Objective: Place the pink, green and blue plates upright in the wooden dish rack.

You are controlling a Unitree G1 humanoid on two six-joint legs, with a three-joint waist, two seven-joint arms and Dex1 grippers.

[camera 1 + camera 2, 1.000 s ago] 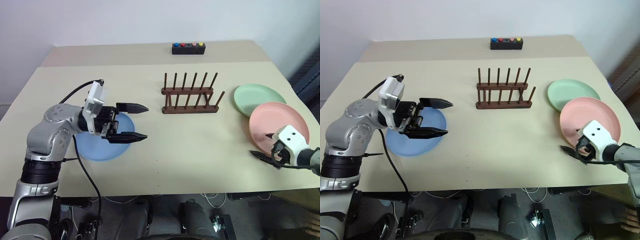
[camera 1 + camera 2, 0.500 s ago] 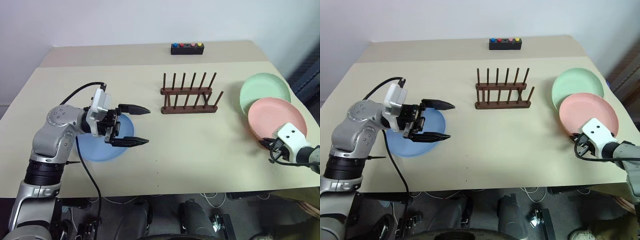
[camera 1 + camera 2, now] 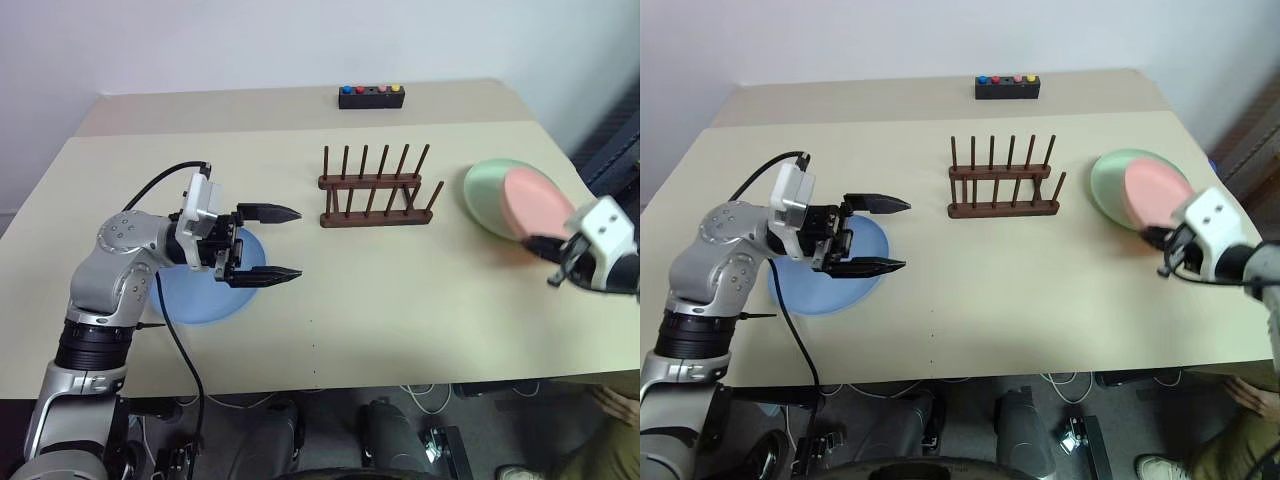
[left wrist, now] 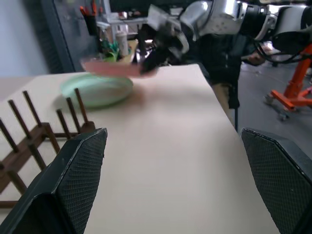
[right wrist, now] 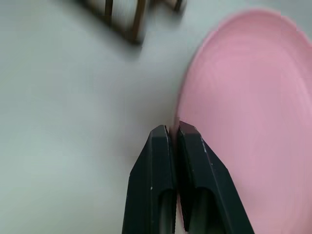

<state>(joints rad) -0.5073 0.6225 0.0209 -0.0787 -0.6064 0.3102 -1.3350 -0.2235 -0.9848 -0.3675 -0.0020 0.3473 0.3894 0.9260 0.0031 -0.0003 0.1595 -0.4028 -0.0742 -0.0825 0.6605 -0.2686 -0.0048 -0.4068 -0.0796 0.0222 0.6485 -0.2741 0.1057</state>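
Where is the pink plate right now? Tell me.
In the head views the pink plate is on the robot's right, lifted off the table, gripped at its rim by the right gripper, over the green plate and right of the wooden dish rack.

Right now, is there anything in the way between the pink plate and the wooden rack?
No, nothing visible is. The right claw is shut on the pink plate, lifted over the green plate. Between it and the wooden dish rack there's only bare table. The rack's slots are all free.
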